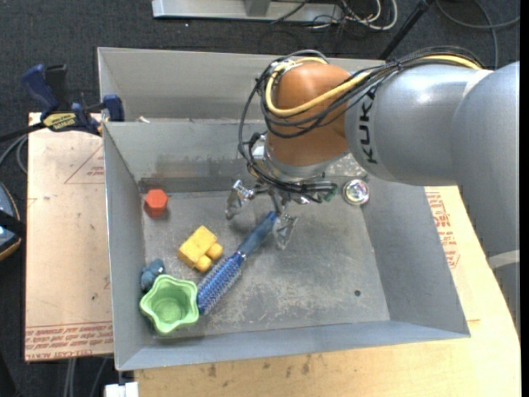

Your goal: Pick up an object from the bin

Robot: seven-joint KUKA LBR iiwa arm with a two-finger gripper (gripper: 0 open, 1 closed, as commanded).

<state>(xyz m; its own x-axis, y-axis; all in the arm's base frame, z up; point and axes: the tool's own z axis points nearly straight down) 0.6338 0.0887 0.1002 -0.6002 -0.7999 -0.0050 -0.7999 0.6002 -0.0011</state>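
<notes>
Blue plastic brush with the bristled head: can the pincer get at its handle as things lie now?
Probably yes. The pincer hangs open just over the handle end of the blue plastic brush, and nothing crowds that end; the yellow toy block sits further down, by the bristles.

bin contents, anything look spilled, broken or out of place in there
Nothing stands out. The blue brush lies flat on a slant, bristle end by the upright green flower-shaped cup; the yellow block and red piece sit loose nearby, apparently undamaged.
</notes>
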